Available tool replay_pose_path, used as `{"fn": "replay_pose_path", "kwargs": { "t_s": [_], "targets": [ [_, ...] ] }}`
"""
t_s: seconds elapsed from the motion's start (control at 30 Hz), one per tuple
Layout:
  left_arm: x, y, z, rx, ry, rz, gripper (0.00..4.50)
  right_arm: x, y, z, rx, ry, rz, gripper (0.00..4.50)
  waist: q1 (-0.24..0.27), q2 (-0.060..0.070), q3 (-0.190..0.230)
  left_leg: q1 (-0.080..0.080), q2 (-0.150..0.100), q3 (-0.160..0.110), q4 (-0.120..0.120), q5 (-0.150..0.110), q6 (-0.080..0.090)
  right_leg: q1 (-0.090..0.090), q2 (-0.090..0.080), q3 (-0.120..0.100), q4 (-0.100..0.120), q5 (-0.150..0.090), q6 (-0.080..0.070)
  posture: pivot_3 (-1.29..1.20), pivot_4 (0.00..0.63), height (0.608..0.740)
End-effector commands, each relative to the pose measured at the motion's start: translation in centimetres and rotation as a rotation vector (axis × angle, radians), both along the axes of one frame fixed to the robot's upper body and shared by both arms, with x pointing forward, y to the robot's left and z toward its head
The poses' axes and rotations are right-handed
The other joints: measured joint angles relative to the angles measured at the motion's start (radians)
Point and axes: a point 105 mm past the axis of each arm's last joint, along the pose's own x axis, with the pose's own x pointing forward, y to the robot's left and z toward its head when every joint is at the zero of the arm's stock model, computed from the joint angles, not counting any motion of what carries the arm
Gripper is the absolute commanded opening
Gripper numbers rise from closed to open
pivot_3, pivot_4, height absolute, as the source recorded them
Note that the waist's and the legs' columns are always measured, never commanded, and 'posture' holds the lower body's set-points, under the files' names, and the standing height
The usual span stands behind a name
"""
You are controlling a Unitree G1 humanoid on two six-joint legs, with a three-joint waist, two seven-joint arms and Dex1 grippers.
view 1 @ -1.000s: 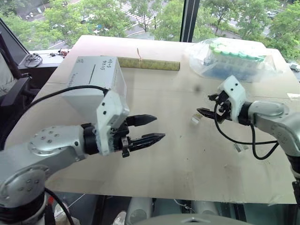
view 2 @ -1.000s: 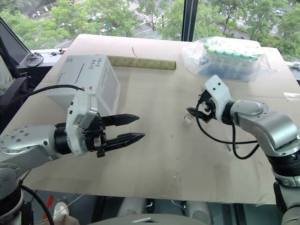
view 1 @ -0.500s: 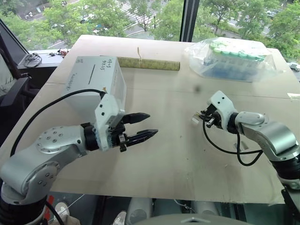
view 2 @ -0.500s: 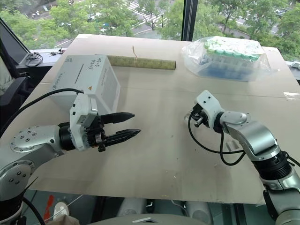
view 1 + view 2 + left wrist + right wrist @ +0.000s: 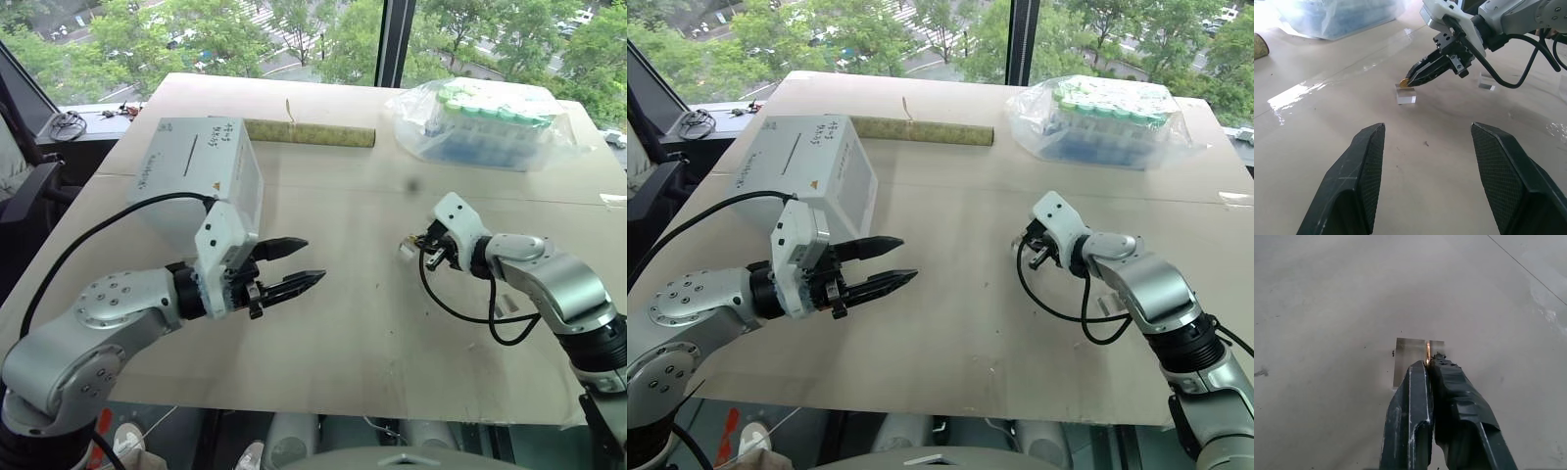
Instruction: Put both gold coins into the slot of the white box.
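The white box (image 5: 196, 181) stands at the table's left, its thin dark slot (image 5: 191, 149) on the top face. My right gripper (image 5: 416, 245) is down at the table's right-middle, shut on a gold coin (image 5: 1403, 83) that pokes from its fingertips (image 5: 1420, 369) as a thin gold edge (image 5: 1427, 351). The coin sits just over a small clear plastic piece (image 5: 1406, 94). My left gripper (image 5: 299, 262) hovers open and empty in front of the box, pointing toward the right gripper.
A clear bag of green-capped tubes (image 5: 490, 122) lies at the back right. A yellow-green roll (image 5: 309, 133) lies behind the box. A second clear piece (image 5: 502, 308) rests beside my right forearm. The table's front edge (image 5: 343, 406) runs below both arms.
My right gripper has sunk to the table at the clear piece and gone from open to shut. The left gripper has stayed open and hardly moved.
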Motion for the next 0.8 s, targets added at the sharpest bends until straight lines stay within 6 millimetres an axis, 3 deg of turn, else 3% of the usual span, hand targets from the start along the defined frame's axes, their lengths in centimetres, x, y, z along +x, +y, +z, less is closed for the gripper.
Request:
{"fn": "replay_pose_path", "kwargs": {
  "t_s": [0.03, 0.27, 0.33, 0.5, 0.63, 0.8],
  "targets": [
    [-0.4, -0.4, 0.8, -0.01, -0.045, -0.017, 2.86, 0.3, 0.3, 1.6, 0.008, -0.058, 0.019, 0.05, 0.0, 0.0, 0.0, 0.0, 0.0, 0.0, 0.0, 0.0, 0.0, 0.0, 0.0, 0.0, 0.0, 0.0, 0.0, 0.0, 0.15, 0.74],
    [0.8, -0.4, 1.6, -0.139, -0.017, 0.037, 2.86, 0.0, 0.5, 3.7, 0.085, -0.078, 0.04, 0.05, 0.001, 0.0, 0.0, 0.0, 0.0, 0.0, 0.0, 0.0, 0.0, 0.0, 0.0, 0.0, 0.0, 0.0, 0.0, 0.0, 0.15, 0.74],
    [1.2, -0.4, 1.9, -0.222, 0.054, 0.029, 2.86, -0.5, 0.8, 5.8, 0.194, -0.092, 0.077, 0.05, 0.001, 0.0, 0.0, 0.0, 0.0, 0.0, 0.0, 0.0, 0.0, 0.0, 0.0, 0.0, 0.0, 0.0, 0.0, 0.0, 0.15, 0.74],
    [2.1, -1.4, 3.3, -0.363, 0.16, -0.048, 2.86, -4.2, 3.2, 10.6, 0.437, -0.115, 0.331, 0.05, 0.0, 0.0, 0.0, 0.0, 0.0, -0.002, 0.0, 0.0, 0.0, 0.0, 0.0, -0.001, 0.0, 0.002, 0.004, 0.0, 0.15, 0.74],
    [2.7, -2.5, 4.3, -0.397, 0.174, -0.115, 1.74, -6.6, 4.9, 13.5, 0.524, -0.121, 0.481, 0.0, -0.001, 0.0, 0.0, 0.0, 0.0, -0.002, 0.0, 0.0, 0.0, 0.0, 0.001, 0.0, 0.001, 0.003, 0.004, 0.0, 0.15, 0.74],
    [3.0, -3.5, 5.2, -0.416, 0.182, -0.189, 1.74, -8.1, 6.1, 14.9, 0.542, -0.125, 0.559, 0.0, 0.0, 0.0, 0.0, 0.0, 0.0, -0.002, 0.0, 0.0, 0.0, 0.001, 0.001, 0.0, 0.001, 0.003, 0.004, 0.0, 0.15, 0.74]
  ]
}}
